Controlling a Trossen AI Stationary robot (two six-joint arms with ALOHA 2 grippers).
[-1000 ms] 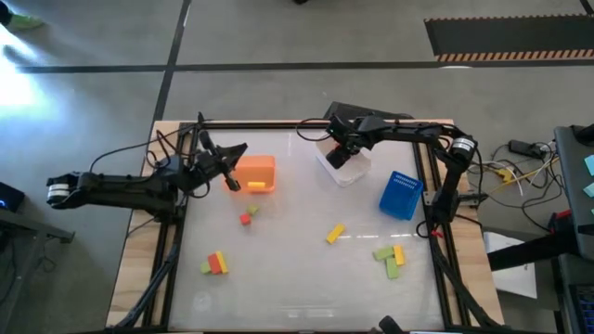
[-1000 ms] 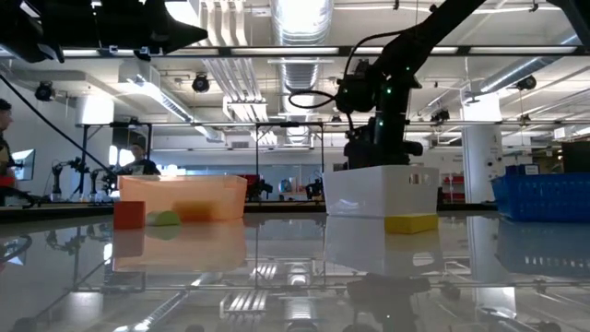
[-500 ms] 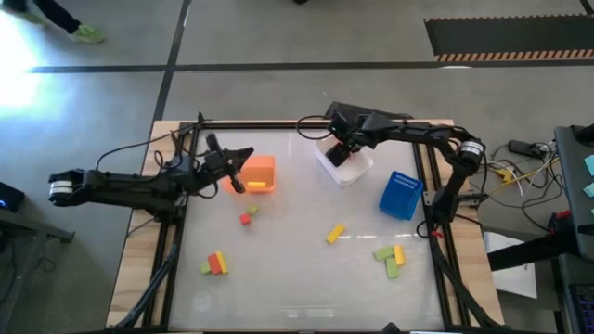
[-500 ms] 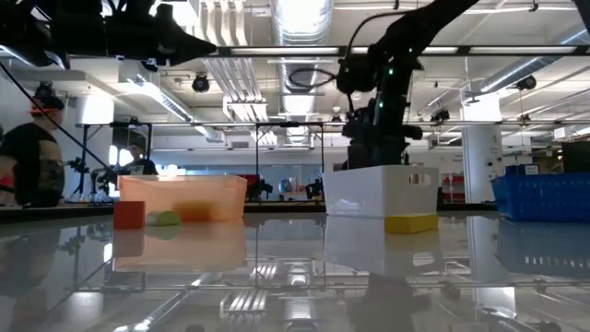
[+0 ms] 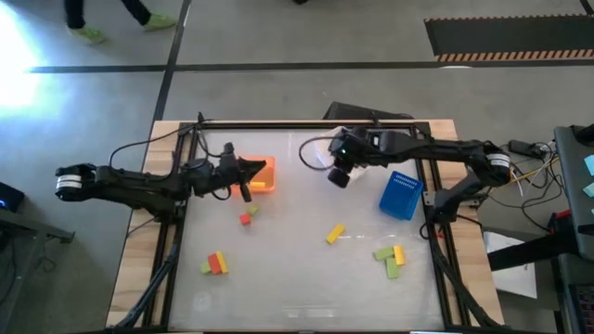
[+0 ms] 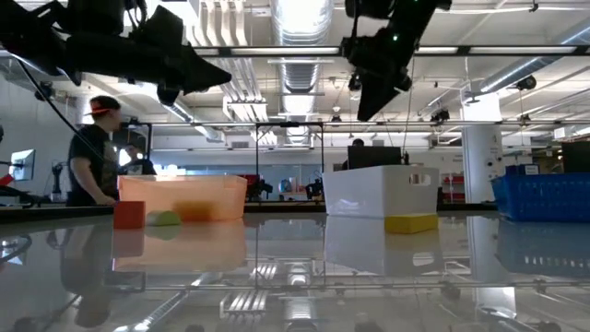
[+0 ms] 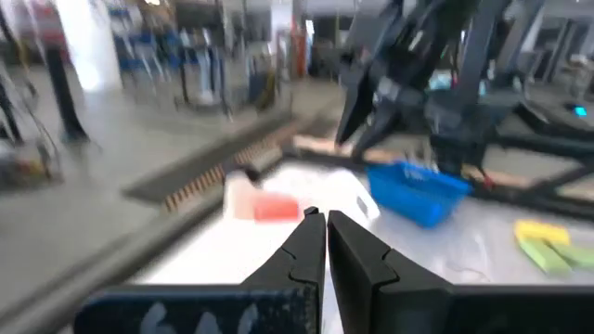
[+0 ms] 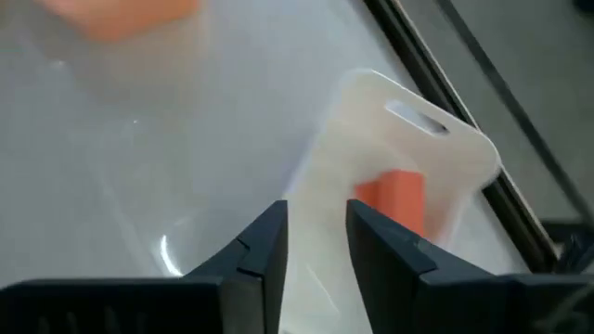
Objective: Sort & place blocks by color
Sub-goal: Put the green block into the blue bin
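Small blocks lie on the table: a red one (image 5: 245, 219) beside a green one (image 5: 252, 211), a yellow one (image 5: 335, 234), a green and yellow group (image 5: 390, 258), and a green, red and yellow group (image 5: 215, 264). A red block (image 8: 401, 199) lies in the white bin (image 8: 408, 139). My left gripper (image 5: 249, 176) is shut and empty above the orange bin (image 5: 264, 173). My right gripper (image 5: 339, 176) is open and empty, high above the white bin's (image 6: 383, 189) near left side.
The blue bin (image 5: 401, 195) stands at the right, near the right arm. A black frame (image 5: 306, 124) runs round the table. A person (image 6: 92, 152) walks in the room behind. Free table lies between the block groups toward the near edge.
My right gripper has risen out of the white bin, well above it, and come a little toward the near edge. My left gripper has gone toward the table's right edge, over the orange bin.
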